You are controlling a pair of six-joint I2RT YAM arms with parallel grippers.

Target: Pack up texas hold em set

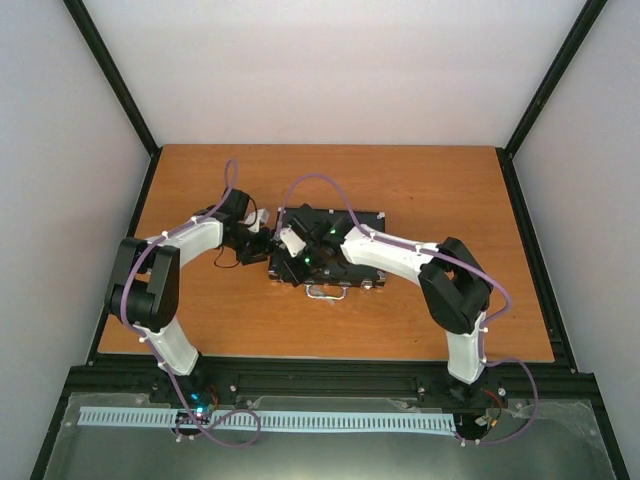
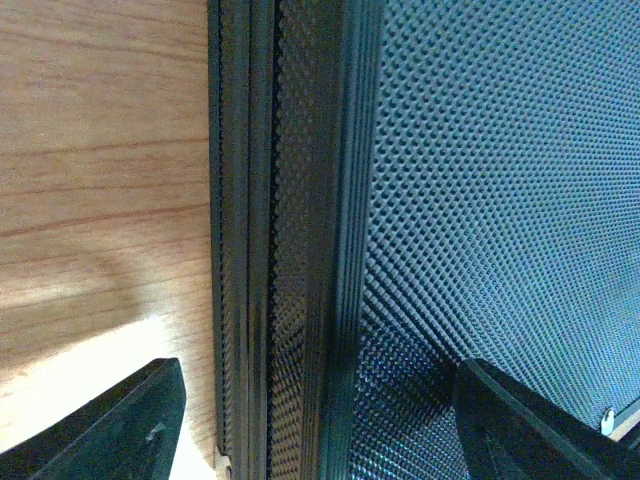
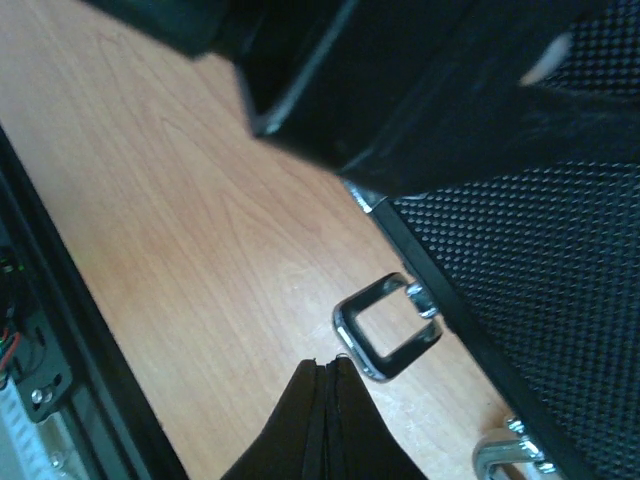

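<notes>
One worktop (image 1: 420, 310): a wooden board boxed in by pale panels, which I am watching from my remote station through an overhead camera and two wrist cameras.
Case (image 1: 365, 222): black, flat and dimpled, it lies near the middle of the worktop with its lid down on its base. Its long sides run parallel to the near edge.
Arms: the left arm (image 1: 160, 290) bends in from the near-left corner and the right arm (image 1: 455, 290) from the near-right corner. From above I see both wrists crowded over the left end of the case.
Left gripper (image 2: 320, 425): the fingers are spread wide, one over bare wood and the other over the dimpled lid, with the left edge of the case running between them. I cannot tell whether either finger touches anything.
Right gripper (image 3: 325, 375): the fingers are pressed together with nothing between them. Their tip hangs over bare wood just beside the near side of the case, close to the latch. I cannot tell whether tip and latch touch.
Handle (image 1: 327, 293): silver, set at the middle of the case's near long side, toward the near edge of the worktop.
Latch (image 3: 388, 327): a silver loop jutting from the same near side out over the wood, toward the left edge from the handle.
Blur: a dark, unfocused mass fills the top of the right wrist view, and I cannot tell what it is.
</notes>
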